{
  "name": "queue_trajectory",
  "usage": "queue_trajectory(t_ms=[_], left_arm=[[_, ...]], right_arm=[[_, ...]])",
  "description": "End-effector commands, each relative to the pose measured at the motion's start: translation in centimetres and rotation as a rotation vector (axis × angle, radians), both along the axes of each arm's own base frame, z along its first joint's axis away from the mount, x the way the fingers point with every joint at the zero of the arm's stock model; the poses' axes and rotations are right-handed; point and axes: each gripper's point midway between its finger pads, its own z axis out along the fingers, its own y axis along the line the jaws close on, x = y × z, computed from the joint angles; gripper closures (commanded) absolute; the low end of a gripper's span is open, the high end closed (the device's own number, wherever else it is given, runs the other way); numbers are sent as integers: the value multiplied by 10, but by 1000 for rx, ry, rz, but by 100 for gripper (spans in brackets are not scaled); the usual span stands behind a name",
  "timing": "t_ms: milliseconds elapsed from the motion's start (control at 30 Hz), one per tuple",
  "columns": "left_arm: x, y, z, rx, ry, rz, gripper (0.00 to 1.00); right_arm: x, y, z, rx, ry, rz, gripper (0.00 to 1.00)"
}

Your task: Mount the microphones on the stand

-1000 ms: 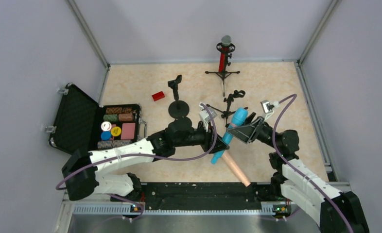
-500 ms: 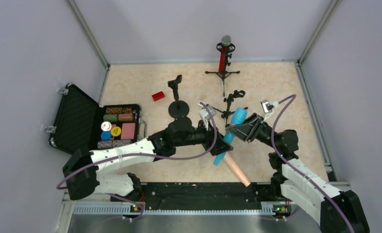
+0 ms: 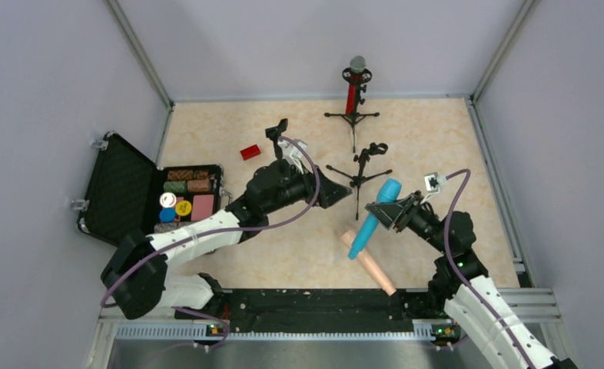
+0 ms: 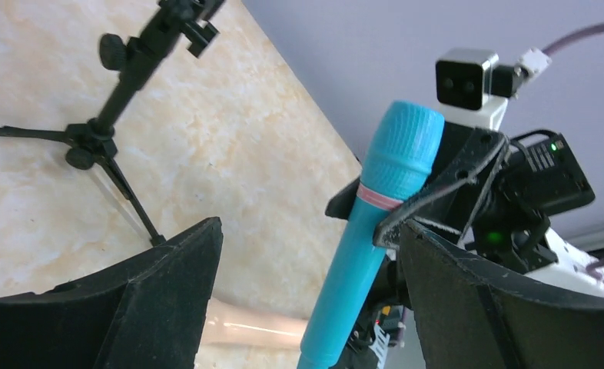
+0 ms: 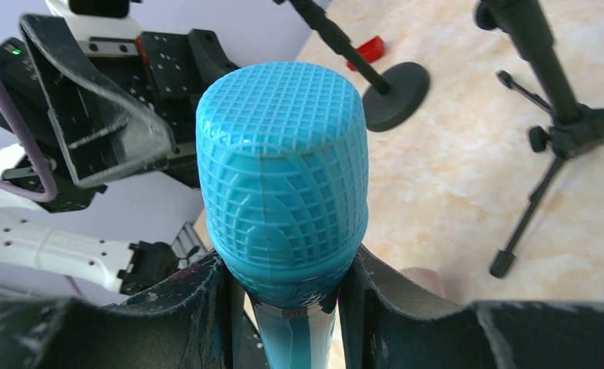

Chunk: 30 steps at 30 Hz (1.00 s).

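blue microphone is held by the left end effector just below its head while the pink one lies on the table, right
No. The right end effector, not the left, holds the blue microphone just below its head; the right wrist view shows the grip. The left end effector is open and empty. The pink microphone does lie on the table.

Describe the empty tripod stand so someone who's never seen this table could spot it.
On the tan table, look near the middle for the black tripod stand. Unlike the back tripod, its clip holds no microphone; unlike the stand to its left, it has legs, not a round base.
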Motion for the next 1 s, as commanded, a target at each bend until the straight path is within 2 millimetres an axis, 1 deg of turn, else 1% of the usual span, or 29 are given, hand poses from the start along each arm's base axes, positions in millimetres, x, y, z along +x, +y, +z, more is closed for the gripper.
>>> queue_trajectory(t_ms=[0, 67, 100, 133, 167, 233, 300, 333, 367, 433, 600, 700, 800, 900, 967], left_arm=[[25, -7, 24, -58, -54, 33, 11], [43, -9, 17, 9, -62, 92, 11], [53, -9, 8, 60, -54, 121, 11], [64, -11, 7, 105, -63, 145, 11], [71, -12, -2, 173, -77, 155, 11], [85, -16, -11, 249, -113, 163, 11], [97, -21, -19, 292, -154, 169, 11], [102, -25, -24, 309, -176, 165, 11], [106, -29, -26, 319, -208, 155, 11], [115, -36, -30, 344, -262, 139, 11], [133, -57, -37, 405, -384, 76, 12], [144, -67, -43, 429, -421, 59, 14], [158, -74, -49, 465, -433, 73, 18], [173, -77, -51, 490, -425, 113, 25], [177, -81, -55, 498, -432, 114, 28]], right_arm=[[5, -14, 1, -59, 6, -97, 100], [4, -17, -1, -66, 11, -113, 100], [3, -19, -1, -68, 13, -121, 100], [3, -20, -3, -71, 19, -130, 100], [3, -22, -4, -73, 20, -139, 100], [3, -25, -4, -77, 23, -155, 100], [2, -27, -5, -86, 26, -167, 100], [2, -28, -2, -86, 16, -173, 100], [2, -29, -7, -98, 36, -176, 100], [1, -31, -8, -109, 41, -183, 100], [1, -34, -9, -120, 45, -201, 100], [1, -35, -8, -121, 46, -205, 100], [2, -36, -8, -125, 46, -212, 100], [2, -37, -8, -127, 45, -217, 100], [3, -37, -9, -128, 48, -220, 100]])
